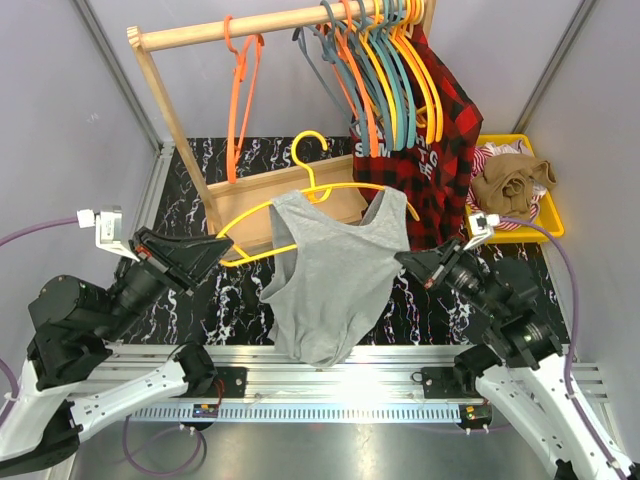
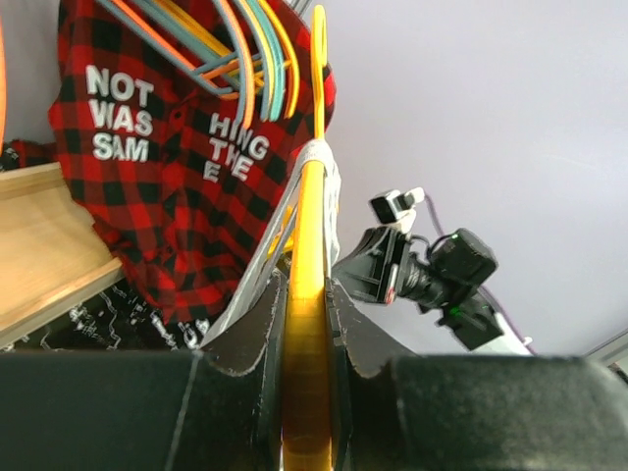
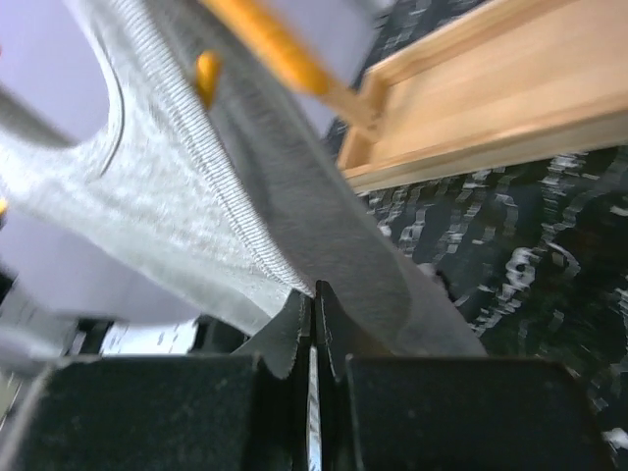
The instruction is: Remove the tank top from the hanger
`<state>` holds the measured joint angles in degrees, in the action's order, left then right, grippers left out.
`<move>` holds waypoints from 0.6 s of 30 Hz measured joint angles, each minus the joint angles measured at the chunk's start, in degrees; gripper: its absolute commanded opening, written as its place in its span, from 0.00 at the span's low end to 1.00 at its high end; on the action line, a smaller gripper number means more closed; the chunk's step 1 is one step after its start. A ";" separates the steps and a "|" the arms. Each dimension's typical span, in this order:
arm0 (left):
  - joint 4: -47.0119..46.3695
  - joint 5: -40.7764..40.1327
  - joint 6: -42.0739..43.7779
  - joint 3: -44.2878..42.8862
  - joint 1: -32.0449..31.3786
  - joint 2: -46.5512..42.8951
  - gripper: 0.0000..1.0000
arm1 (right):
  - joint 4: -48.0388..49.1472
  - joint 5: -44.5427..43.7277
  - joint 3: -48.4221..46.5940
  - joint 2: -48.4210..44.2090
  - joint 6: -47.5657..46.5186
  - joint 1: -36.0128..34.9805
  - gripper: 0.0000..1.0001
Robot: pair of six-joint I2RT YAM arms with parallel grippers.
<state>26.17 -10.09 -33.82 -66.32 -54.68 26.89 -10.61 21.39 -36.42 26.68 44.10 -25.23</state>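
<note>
Timber rack (image 1: 240, 25) is seen at the back of the black marbled table (image 1: 230, 300). In front of it, the grey tank top (image 1: 325, 285) is held in the air on a yellow hanger (image 2: 307, 255). The top is plain and sleeveless with ribbed edging, and its hem is seen drooping toward the near rail. The hanger's left end is pinched by the left gripper (image 1: 222, 245). The top's right edge, below the armhole, is nipped between the pressed-together fingers of the right gripper (image 1: 405, 260).
</note>
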 measured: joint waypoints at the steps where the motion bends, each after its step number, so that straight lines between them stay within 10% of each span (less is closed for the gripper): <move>1: 1.22 -0.24 0.00 -0.46 0.00 -0.02 0.00 | -3.32 -3.69 -1.16 -0.57 0.66 -0.02 0.00; 10: 8.52 -2.86 -0.85 -0.17 -0.02 -6.82 0.00 | -27.39 -25.99 -14.51 4.22 7.34 -0.11 0.00; 18: 7.58 -3.96 -0.22 0.35 0.00 -7.50 0.00 | -7.63 16.09 -6.16 12.09 6.88 -0.37 0.00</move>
<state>33.76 -14.04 -34.04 -65.98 -54.68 19.40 -18.24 37.47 -42.59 38.76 50.98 -25.61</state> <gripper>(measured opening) 0.178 0.012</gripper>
